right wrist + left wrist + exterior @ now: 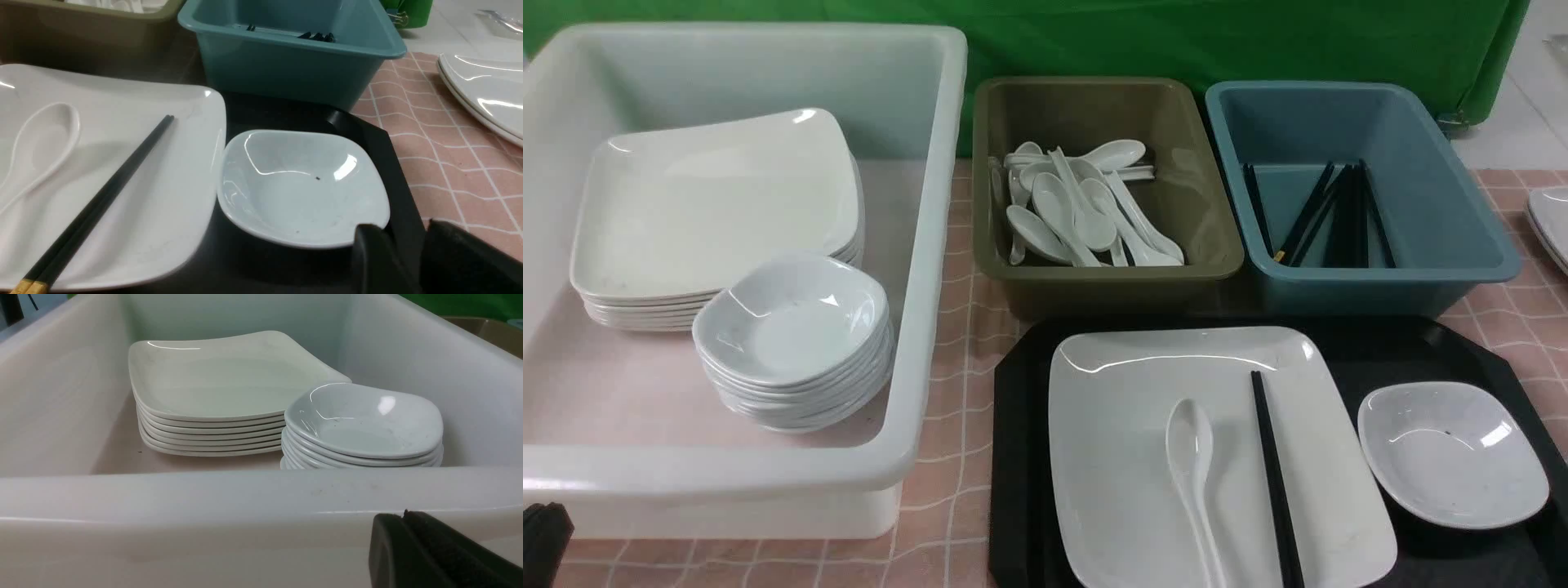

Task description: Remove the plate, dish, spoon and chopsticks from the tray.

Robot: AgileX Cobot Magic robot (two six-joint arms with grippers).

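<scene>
The right gripper (410, 229) hangs high at the near side of the tray (394, 163), its two black fingers slightly parted and holding nothing. The dish (302, 183) sits on the tray directly ahead of it, with its near rim well below and beyond the fingertips. To the gripper's left, just beside the dish, the plate (171, 196) lies flat on the same tray. The chopsticks (110, 192) lie side by side on the plate. The spoon (45, 130) rests bowl-up a little further left, apart from them. Straight ahead, past the tray's far edge, stands the blue bin (286, 65). The left gripper (404, 516) is clenched on nothing, its fingers meeting with no gap. It is close against the near wall of the white tub (245, 506). Beyond that wall, inside the tub, a stack of plates (220, 384) stands just behind a stack of dishes (363, 424).
</scene>
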